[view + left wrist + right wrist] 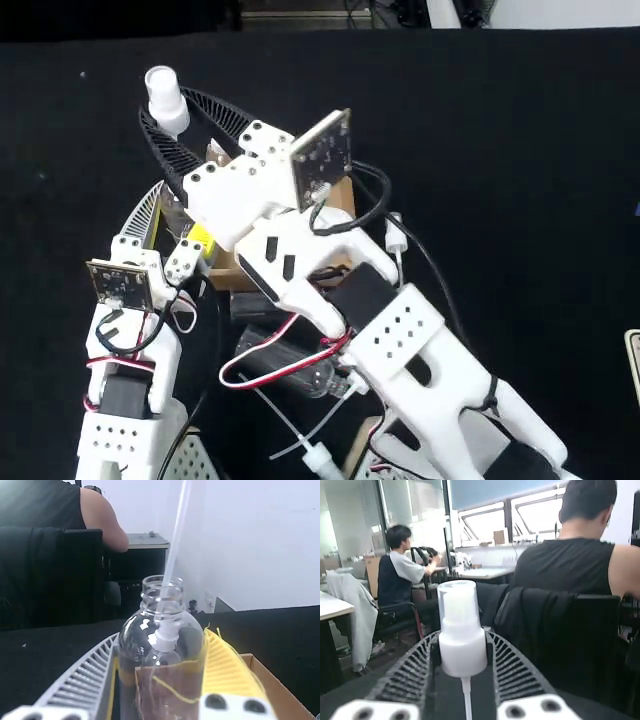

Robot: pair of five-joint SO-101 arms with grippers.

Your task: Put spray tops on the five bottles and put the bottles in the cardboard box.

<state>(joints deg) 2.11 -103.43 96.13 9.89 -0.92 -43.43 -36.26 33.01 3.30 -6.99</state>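
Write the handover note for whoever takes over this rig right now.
Left gripper: shut on the clear plastic bottle, which is upright with an open neck, next to the brown cardboard box.
Right gripper: shut on the white spray top, held above that bottle. Its thin dip tube runs down into the neck.
Done: tube is in the neck. The top is not yet seated. The arms hide the box contents.
Nearby: a second clear bottle lying uncapped, and a loose white spray top.
Left: seat this top, box the bottle, then do the others.
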